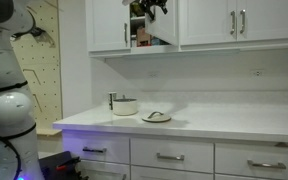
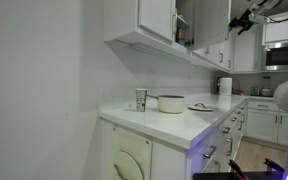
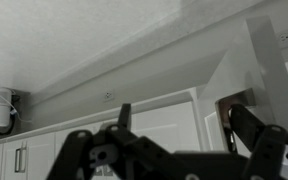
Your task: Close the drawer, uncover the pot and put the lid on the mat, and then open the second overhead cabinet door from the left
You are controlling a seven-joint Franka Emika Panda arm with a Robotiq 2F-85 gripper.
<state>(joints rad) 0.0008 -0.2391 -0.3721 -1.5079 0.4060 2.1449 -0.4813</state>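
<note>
Our gripper [image 3: 179,110] hangs spread, empty, by the open cabinet door [image 2: 210,25]; drawers [image 1: 169,155] shut, lid [image 1: 156,115] on mat [image 1: 146,119]: we are still opening the door wider.

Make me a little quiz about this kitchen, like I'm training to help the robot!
1. True or false: the pot on the counter is covered.
2. Which overhead cabinet door stands open? A) the first from the left B) the second from the left C) none of them
3. Fill in the blank: the drawers under the counter are all ___.
Key: 1 false, the lid lies on the mat beside the pot. 2 B, see the open door. 3 shut.
</note>
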